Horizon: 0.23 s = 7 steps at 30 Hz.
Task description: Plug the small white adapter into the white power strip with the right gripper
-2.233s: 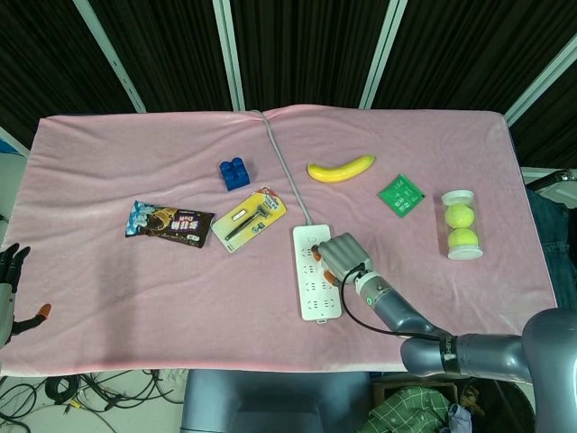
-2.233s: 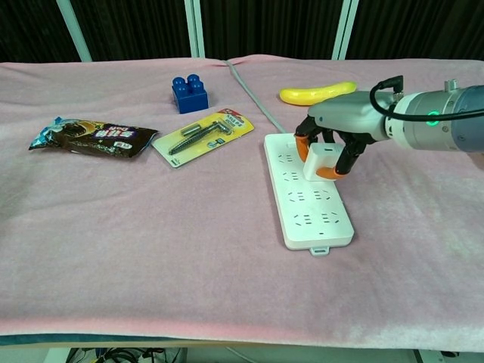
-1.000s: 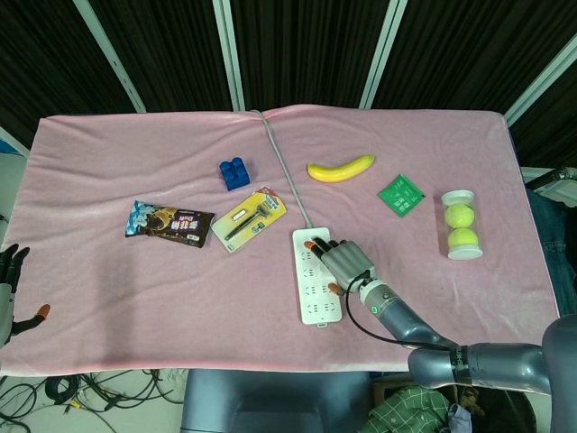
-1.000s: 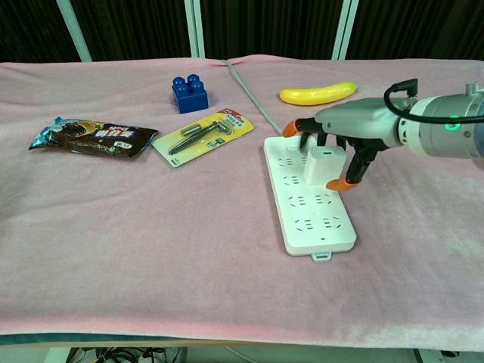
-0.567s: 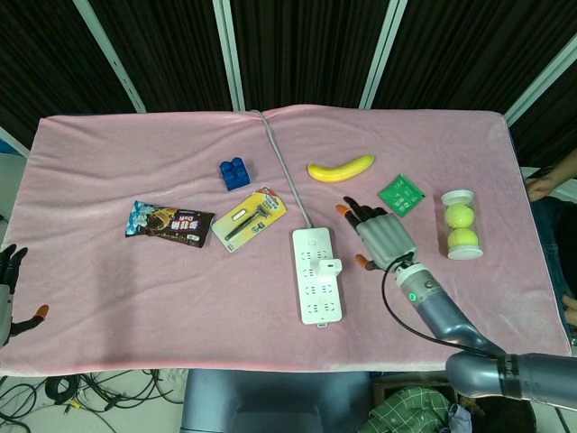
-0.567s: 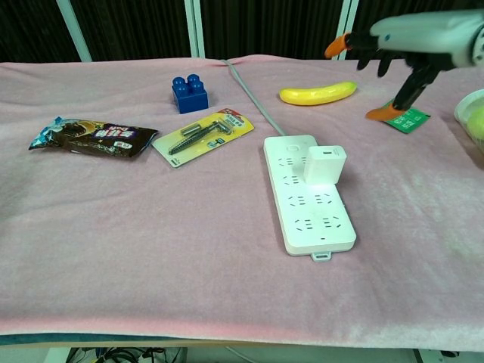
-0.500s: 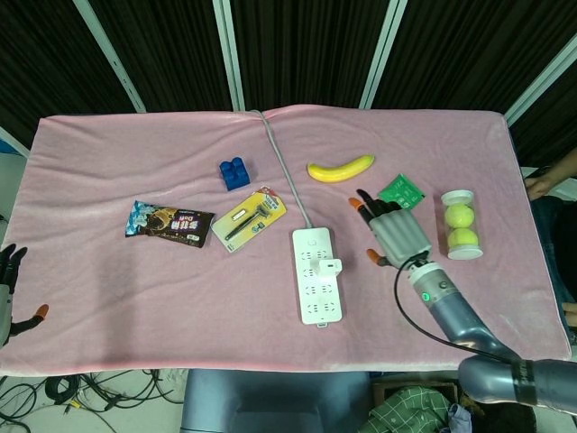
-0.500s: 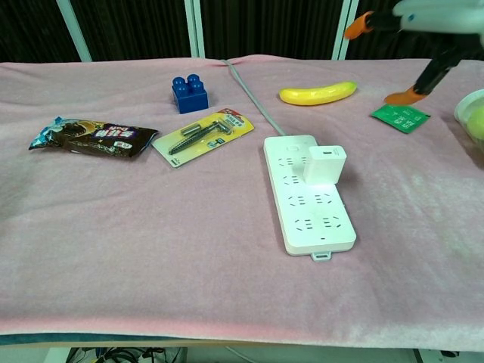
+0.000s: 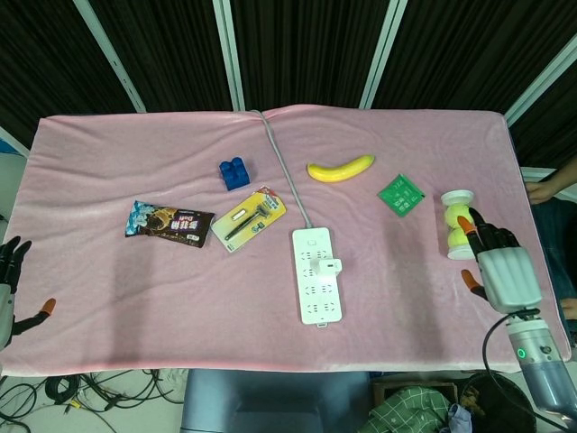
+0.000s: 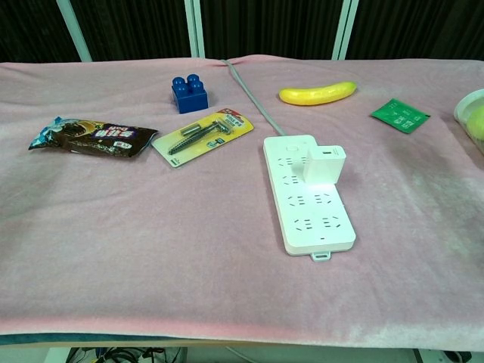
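The small white adapter (image 9: 330, 267) (image 10: 324, 164) stands plugged into the white power strip (image 9: 315, 287) (image 10: 308, 203), on its right side near the middle. My right hand (image 9: 501, 268) is far off at the table's right edge, next to the tube of tennis balls, fingers apart and holding nothing. It is out of the chest view. My left hand (image 9: 11, 283) shows at the far left edge of the head view, off the table, fingers spread and empty.
A grey cable (image 9: 287, 176) runs from the strip to the back edge. A banana (image 9: 340, 169), green packet (image 9: 401, 195), tennis ball tube (image 9: 459, 225), blue brick (image 9: 234, 173), yellow razor pack (image 9: 249, 219) and snack bag (image 9: 169, 223) lie on the pink cloth.
My right hand let go of the adapter, which stays in the strip, then drew back to the right edge of the table and left the chest view.
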{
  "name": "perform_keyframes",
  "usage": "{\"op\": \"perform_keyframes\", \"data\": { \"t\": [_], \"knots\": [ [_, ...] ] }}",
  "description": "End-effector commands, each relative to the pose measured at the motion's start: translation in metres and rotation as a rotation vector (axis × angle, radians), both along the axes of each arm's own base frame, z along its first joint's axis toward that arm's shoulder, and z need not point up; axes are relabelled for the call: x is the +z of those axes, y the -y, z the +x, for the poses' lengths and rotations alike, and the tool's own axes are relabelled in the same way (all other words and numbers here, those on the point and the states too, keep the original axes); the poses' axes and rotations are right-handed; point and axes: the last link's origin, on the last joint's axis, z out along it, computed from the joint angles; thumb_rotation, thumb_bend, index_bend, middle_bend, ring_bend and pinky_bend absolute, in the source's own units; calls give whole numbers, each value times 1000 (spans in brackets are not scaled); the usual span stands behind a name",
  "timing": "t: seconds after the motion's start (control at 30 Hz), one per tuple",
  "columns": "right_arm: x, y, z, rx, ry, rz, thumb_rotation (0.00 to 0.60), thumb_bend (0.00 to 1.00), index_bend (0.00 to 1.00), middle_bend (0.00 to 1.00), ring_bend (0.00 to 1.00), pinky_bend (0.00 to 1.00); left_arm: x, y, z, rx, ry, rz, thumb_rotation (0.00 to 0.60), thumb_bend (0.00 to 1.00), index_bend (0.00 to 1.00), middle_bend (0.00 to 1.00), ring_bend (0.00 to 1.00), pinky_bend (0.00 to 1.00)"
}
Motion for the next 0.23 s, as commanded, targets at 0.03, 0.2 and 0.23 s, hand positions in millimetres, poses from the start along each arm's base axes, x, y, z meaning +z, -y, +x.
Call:
{"op": "perform_keyframes", "data": {
  "t": [0.03,0.2,0.23],
  "knots": [
    [-13,-22,-24,-7,11,-18,600,216,5,43,191,233,-2,2,0,-15,3,-6,600,236,9,0,0,0],
    [-16,-20,-29,6,18,-26,600,216,5,45,192,232,-5,4,-1,-14,5,-14,600,236,9,0,0,0],
    [-15,-19,-28,14,15,-33,600,216,5,45,194,232,-5,4,-2,-12,1,-15,600,236,9,0,0,0]
  ]
}}
